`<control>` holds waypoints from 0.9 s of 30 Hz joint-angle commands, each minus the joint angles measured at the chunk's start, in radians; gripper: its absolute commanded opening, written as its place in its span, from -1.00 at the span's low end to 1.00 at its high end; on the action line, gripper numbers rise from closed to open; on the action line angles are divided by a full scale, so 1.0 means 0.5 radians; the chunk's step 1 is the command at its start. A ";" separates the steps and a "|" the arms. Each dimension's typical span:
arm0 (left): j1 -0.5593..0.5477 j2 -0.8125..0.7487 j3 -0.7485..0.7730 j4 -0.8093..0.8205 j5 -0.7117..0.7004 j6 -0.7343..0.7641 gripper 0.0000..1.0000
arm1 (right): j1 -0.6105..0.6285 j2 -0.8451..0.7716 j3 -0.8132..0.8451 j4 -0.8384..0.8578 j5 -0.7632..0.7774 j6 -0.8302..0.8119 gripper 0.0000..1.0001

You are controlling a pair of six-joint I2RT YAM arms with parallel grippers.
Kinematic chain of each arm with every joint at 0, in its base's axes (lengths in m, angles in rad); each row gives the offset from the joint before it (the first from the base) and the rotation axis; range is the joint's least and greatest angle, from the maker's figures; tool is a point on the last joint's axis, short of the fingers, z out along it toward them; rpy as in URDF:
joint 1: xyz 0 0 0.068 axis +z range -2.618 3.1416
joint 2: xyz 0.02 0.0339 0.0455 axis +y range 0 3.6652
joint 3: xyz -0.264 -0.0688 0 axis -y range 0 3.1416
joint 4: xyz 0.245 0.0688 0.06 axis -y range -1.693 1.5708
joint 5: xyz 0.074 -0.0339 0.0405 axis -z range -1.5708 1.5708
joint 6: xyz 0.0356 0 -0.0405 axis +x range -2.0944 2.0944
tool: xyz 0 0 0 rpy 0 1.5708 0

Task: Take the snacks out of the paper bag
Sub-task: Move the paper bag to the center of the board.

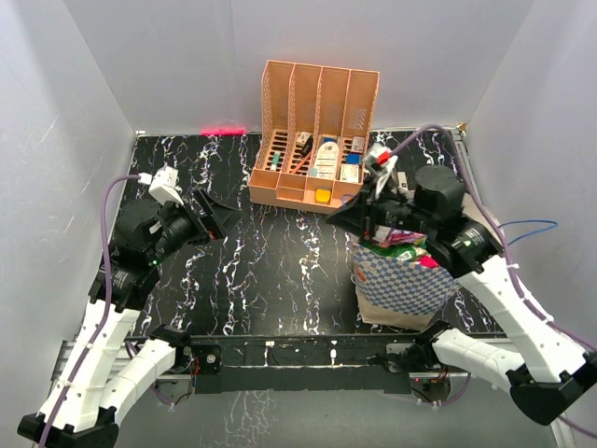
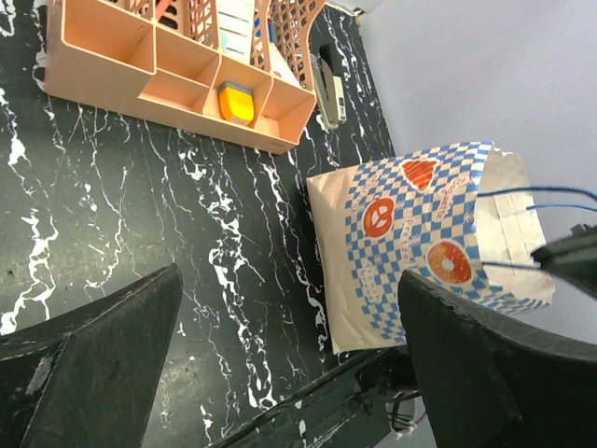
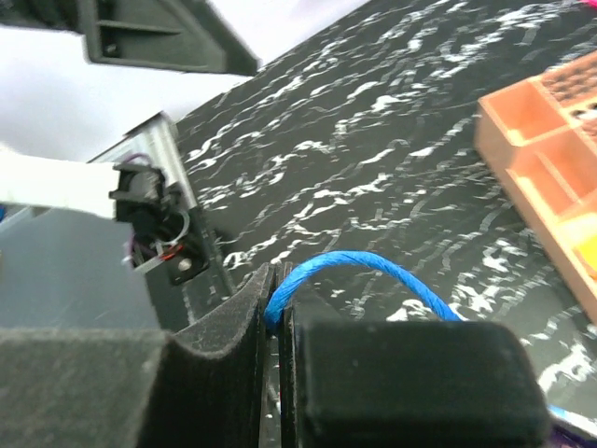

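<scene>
"Right wrist view: findings?"
"Right pincer (image 3: 280,308) pinched shut on the blue handle (image 3: 373,266). Bag (image 1: 401,287) stands at the table's (image 1: 280,271) near right edge, snacks (image 1: 403,245) showing at its mouth. Left pincer (image 1: 216,213) gapes wide, well apart."
"Recommendation?"
"In my judgement: tension the handle to steady the bag, then bring the left in from above for the topmost packet."

The table (image 1: 280,271) was black with white marble veining, and it spread wide beneath and ahead of the jaws of the left gripper (image 1: 216,213). Plain pale grey walls (image 1: 187,56) closed it in on three sides. Far beyond those jaws a pink-red glow (image 1: 222,130) lay along the table's back edge; behind them ran a dark mounting rail (image 1: 298,355). The light was soft and even.
</scene>
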 commanded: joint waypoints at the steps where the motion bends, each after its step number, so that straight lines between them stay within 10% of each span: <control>1: -0.004 -0.036 0.093 -0.119 -0.040 0.017 0.97 | 0.407 0.066 0.068 0.543 0.131 0.120 -0.85; 10: -0.005 -0.143 0.196 -0.351 -0.202 -0.018 0.97 | 0.958 0.540 0.186 1.023 0.878 0.226 -0.85; 23: -0.004 -0.355 0.425 -0.858 -0.508 -0.097 0.97 | 1.116 1.432 0.784 1.538 0.885 0.416 -0.84; 27: -0.005 -0.383 0.487 -0.925 -0.557 -0.114 0.97 | 1.121 1.396 0.771 1.487 0.912 0.472 -0.54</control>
